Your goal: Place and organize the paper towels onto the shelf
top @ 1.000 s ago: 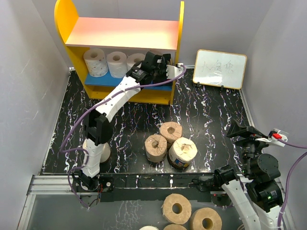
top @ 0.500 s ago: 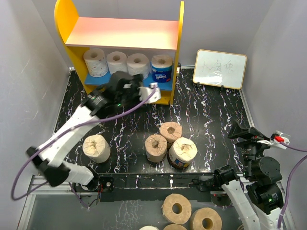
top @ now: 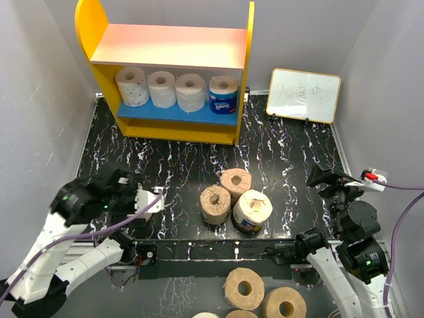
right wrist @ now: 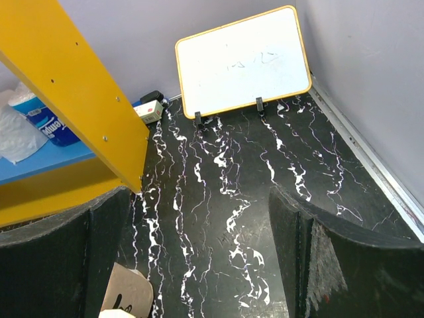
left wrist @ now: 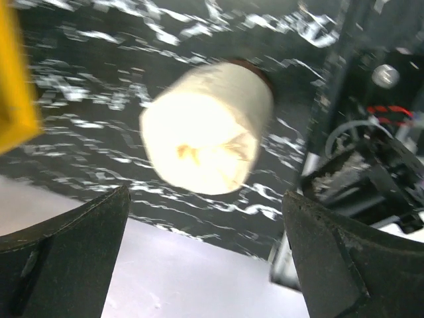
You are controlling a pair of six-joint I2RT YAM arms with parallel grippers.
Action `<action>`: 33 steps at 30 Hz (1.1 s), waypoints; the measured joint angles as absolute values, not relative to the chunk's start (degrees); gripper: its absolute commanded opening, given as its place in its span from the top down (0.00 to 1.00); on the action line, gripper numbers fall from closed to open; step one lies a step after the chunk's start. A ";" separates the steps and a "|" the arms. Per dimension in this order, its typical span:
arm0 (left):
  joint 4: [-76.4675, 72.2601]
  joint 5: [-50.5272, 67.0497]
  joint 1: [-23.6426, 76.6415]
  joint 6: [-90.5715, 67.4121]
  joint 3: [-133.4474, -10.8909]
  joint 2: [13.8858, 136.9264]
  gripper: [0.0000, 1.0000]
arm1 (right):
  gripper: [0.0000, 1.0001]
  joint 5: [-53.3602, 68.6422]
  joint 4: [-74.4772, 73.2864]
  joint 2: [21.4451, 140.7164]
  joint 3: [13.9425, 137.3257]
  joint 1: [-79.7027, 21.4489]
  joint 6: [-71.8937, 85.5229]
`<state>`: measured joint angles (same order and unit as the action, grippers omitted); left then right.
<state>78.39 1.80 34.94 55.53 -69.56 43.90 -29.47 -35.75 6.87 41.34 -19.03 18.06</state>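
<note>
The left tool (left wrist: 205, 232) is wide apart above a pale paper towel roll (left wrist: 205, 129). The right tool (right wrist: 199, 258) is apart too.

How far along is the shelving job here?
Done: four paper rolls stand on the blue lower board of the yellow-sided wooden shelf. In hand: open left end effector over a cream roll, ungripped. Remaining: that roll plus two tan rolls and a white one clustered on the black marbled table.

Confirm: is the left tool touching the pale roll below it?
Apart. Left wrist view: the left tool is open, and dark table shows between the pale roll and each finger.
</note>
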 measured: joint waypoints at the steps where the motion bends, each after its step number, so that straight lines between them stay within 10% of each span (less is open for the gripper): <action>1: 79.75 1.54 34.94 55.59 -67.00 44.64 0.11 | 0.16 -29.43 -35.77 7.20 41.34 -19.03 18.06; 7: 78.56 5.02 34.94 50.54 -62.28 56.58 0.40 | 0.16 -30.79 -35.77 6.11 41.34 -19.03 18.33; 33: 67.53 -7.07 33.89 26.87 -56.47 56.01 0.34 | 0.16 -31.53 -35.77 6.81 41.34 -19.03 18.50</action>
<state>67.53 -7.07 33.89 26.87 -56.47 56.01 -31.53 -35.77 6.81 41.34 -19.03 18.50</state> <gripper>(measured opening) 0.665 0.842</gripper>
